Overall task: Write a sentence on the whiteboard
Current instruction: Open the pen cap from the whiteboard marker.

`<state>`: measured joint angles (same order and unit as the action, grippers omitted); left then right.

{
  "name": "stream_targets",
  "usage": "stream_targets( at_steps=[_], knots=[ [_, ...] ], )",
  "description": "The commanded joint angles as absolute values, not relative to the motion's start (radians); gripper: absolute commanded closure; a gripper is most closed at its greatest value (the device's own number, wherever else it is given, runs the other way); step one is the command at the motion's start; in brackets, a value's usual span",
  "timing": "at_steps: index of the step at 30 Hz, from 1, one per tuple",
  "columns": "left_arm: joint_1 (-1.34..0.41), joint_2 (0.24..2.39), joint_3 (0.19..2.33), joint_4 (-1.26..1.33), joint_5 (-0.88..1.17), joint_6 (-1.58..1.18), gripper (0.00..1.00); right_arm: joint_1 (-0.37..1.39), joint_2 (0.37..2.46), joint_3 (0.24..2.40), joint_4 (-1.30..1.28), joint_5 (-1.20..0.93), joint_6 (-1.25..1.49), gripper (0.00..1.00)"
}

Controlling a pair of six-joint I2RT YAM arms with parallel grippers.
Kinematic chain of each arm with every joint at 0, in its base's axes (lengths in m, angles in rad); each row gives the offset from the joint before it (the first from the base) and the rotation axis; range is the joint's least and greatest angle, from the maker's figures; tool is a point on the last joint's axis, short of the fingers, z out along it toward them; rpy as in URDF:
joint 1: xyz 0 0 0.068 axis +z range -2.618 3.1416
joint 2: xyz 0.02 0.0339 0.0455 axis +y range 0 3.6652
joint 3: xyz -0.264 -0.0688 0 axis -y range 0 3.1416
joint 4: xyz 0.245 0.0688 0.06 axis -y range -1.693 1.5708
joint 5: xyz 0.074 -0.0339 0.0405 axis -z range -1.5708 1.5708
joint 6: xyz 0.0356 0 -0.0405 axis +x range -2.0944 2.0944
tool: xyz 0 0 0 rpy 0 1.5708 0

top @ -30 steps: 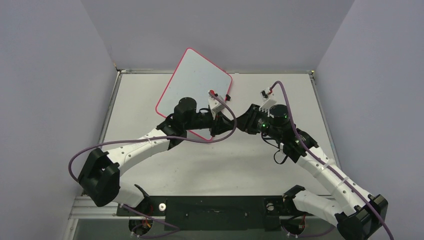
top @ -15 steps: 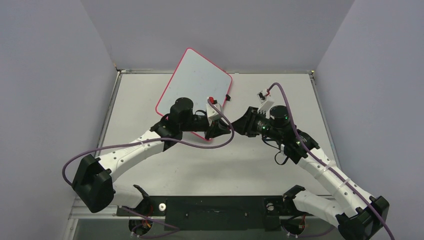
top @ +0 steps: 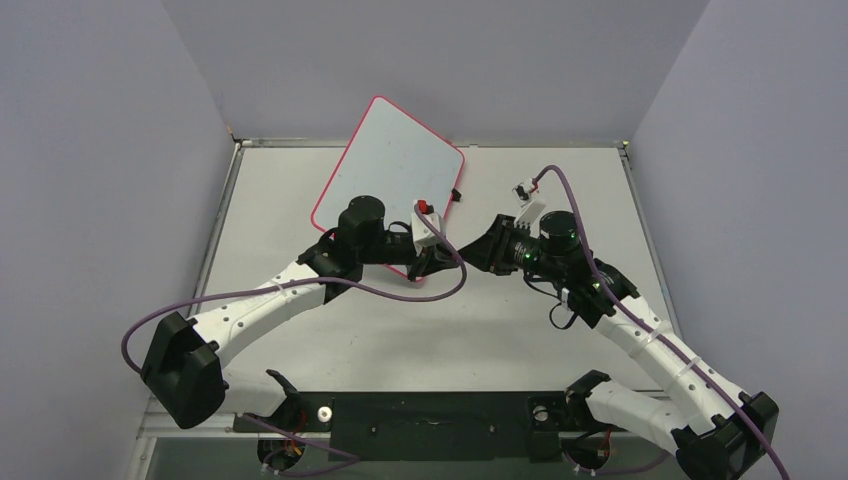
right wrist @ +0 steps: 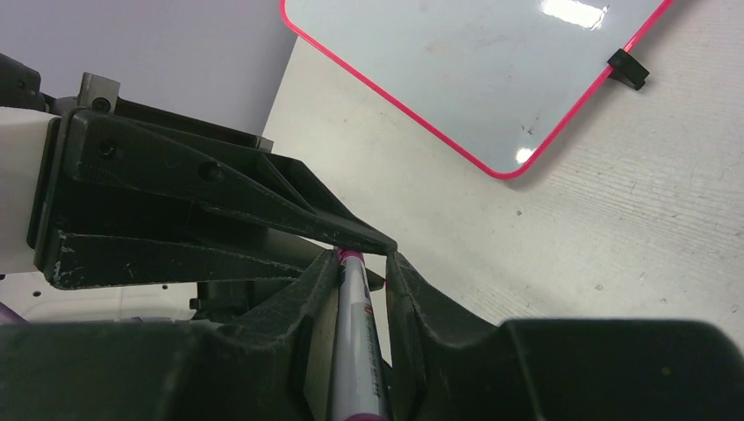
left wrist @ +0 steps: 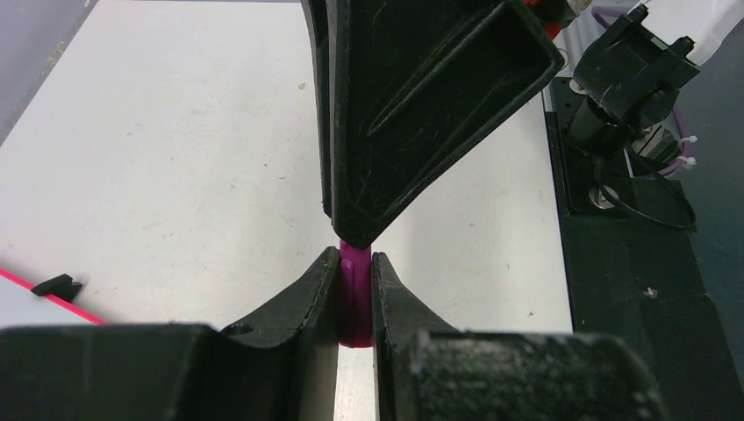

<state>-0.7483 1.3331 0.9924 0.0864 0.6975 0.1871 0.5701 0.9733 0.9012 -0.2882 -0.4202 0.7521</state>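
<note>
The whiteboard (top: 390, 170) lies tilted at the back of the table, white with a pink-red rim, and its face is blank in the right wrist view (right wrist: 474, 61). No sentence shows on it. My two grippers meet tip to tip in front of the board's near corner. My left gripper (top: 432, 263) is shut on the magenta cap (left wrist: 355, 294) of a marker. My right gripper (top: 470, 253) is part open around the marker's grey barrel (right wrist: 355, 342), whose magenta end points into the left jaws. The marker is hidden in the top view.
A black clip foot (right wrist: 627, 68) sits on the board's rim and also shows in the left wrist view (left wrist: 57, 285). Grey walls close in the table (top: 560, 320) on three sides. The black base rail (top: 430, 415) runs along the near edge.
Both grippers have shifted a little to the left together, still joined at the marker. The left arm's elbow has swung left. The board has not moved.
</note>
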Motion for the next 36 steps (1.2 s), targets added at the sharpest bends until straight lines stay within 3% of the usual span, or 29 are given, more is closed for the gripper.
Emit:
stream_targets(
  at_steps=[1,36],
  knots=[
    [-0.745,1.296,0.989,0.114,0.733,0.228,1.0,0.563,0.965,0.934,-0.27,-0.424,0.756,0.77],
    [-0.754,1.308,0.995,0.079,0.739,0.284,1.0,0.551,0.998,0.957,-0.291,-0.556,0.703,0.81]
  ],
)
